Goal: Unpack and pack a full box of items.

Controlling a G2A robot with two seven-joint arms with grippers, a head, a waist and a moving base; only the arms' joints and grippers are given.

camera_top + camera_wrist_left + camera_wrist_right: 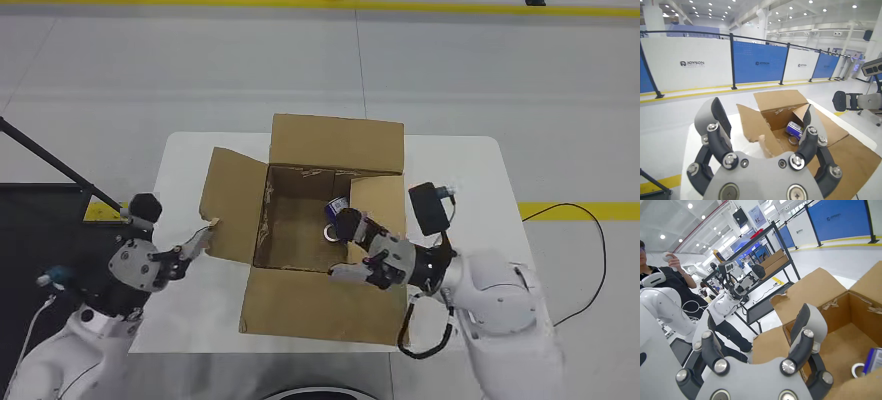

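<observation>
Open cardboard box [310, 305] in the middle of a white table [190, 160], three flaps folded outward, the right flap folded inward over the opening, the left flap torn along its edge. Inside, on the box floor toward the right wall: a blue-and-white can [336, 208] lying on its side, and a small roll of tape [329, 235] just beside it, on the side nearer the robot.

Left jaws spread wide and empty, outside the box, well above the table just beside the torn left flap, pointed toward the box. Can and tape well apart from them, across the box interior.

Right jaws also spread wide, holding nothing, poised over the right part of the box, above the rim. Can and tape near them but outside the gap between them, off to the far side. Contact between right jaws and can: none.
</observation>
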